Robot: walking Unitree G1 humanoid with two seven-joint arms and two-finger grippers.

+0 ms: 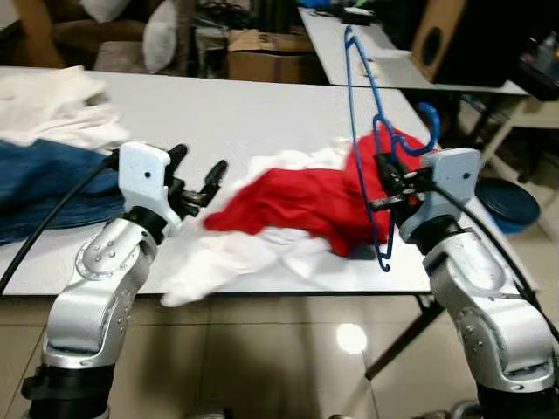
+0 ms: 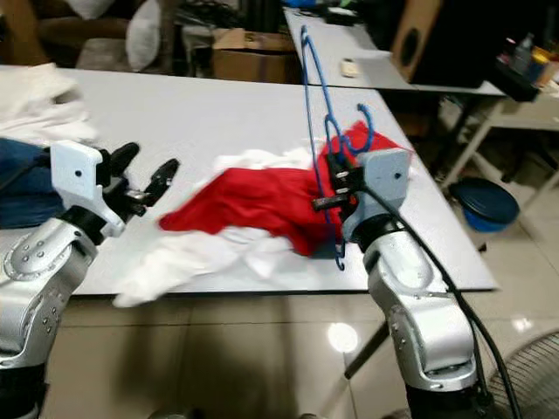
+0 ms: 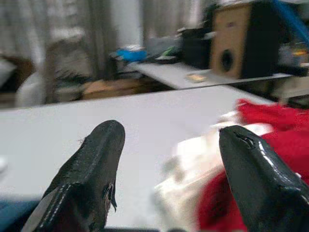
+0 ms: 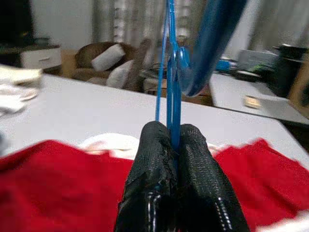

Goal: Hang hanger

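Note:
A blue plastic hanger (image 1: 367, 131) stands upright over the right side of the white table (image 1: 244, 113), its hook curling at the right. My right gripper (image 1: 390, 185) is shut on the hanger's shoulder arm, next to the hook; in the right wrist view the black fingers (image 4: 193, 169) pinch the blue bar (image 4: 171, 92). Under it a red garment (image 1: 297, 205) lies crumpled on a white garment (image 1: 236, 253). My left gripper (image 1: 196, 179) hovers open at the table's front left, just left of the red garment, holding nothing.
A blue denim garment (image 1: 44, 188) and white cloth (image 1: 52, 105) lie at the table's left. Behind stand a cardboard box (image 1: 266, 52), a second table (image 1: 384, 57) and a speaker (image 1: 437, 35). A blue basin (image 1: 507, 205) sits on the floor at right.

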